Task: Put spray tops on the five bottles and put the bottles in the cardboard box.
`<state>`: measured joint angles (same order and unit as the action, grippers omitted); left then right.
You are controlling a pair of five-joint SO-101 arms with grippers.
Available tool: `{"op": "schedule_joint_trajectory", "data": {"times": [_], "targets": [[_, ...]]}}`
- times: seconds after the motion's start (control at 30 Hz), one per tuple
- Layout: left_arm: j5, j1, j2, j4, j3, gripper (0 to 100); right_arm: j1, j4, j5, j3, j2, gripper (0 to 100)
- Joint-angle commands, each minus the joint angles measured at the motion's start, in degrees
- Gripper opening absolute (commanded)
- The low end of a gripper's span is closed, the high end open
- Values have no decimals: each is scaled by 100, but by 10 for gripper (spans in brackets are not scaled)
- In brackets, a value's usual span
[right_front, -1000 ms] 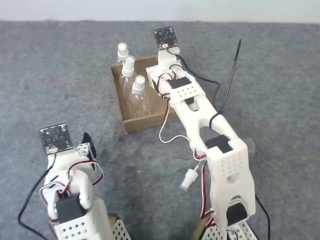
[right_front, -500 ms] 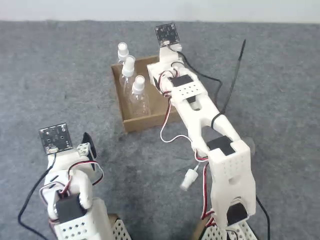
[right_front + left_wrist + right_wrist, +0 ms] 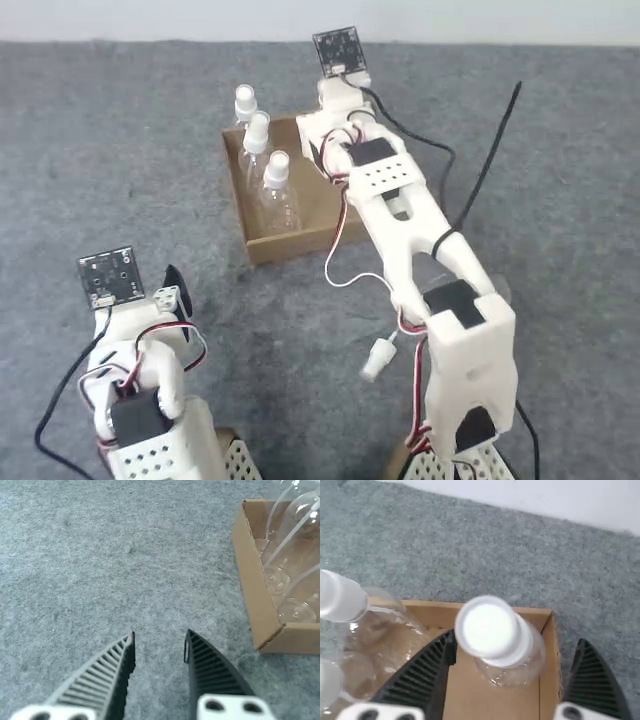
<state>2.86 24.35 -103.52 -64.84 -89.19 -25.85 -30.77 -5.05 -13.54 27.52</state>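
The cardboard box [image 3: 262, 246] sits at the table's middle back. Three clear bottles with white spray tops stand along its left side: one [image 3: 245, 101], a second [image 3: 258, 129], a third [image 3: 277, 169]. My right arm stretches over the box. In the right wrist view its gripper [image 3: 515, 641] is open, jaws wide on either side of a capped bottle [image 3: 489, 628] standing in a corner of the box [image 3: 546, 645]. Another capped bottle [image 3: 340, 600] stands beside it. My left gripper [image 3: 160, 636] is open over bare carpet at the front left [image 3: 178, 286], with the box [image 3: 252, 585] farther off.
Grey carpet covers the table. A thin black cable [image 3: 490, 160] arches up to the right of the right arm. A loose white spray top lies on the carpet by that arm's base.
The right arm has risen a little over the far end of the box. The left arm has kept still.
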Motion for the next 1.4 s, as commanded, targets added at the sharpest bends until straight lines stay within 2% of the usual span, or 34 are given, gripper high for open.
{"op": "schedule_joint_trajectory", "data": {"times": [0.0, 0.3, 0.67, 1.13, 1.37], "targets": [[18, 18, -132, 0, 40, 152, 22, -268, 9, -413, -857, 303], [18, 18, -132, 9, 40, 152, -92, -804, 9, -404, -1657, 303], [18, -9, -114, 18, 40, 152, -356, -2053, 9, -404, -3055, 303], [18, -26, -105, 132, 40, 152, -312, -5024, 44, -404, -4330, 303], [18, -35, -105, 211, 75, 156, -303, -6290, 1398, -404, -4892, 303]]}}
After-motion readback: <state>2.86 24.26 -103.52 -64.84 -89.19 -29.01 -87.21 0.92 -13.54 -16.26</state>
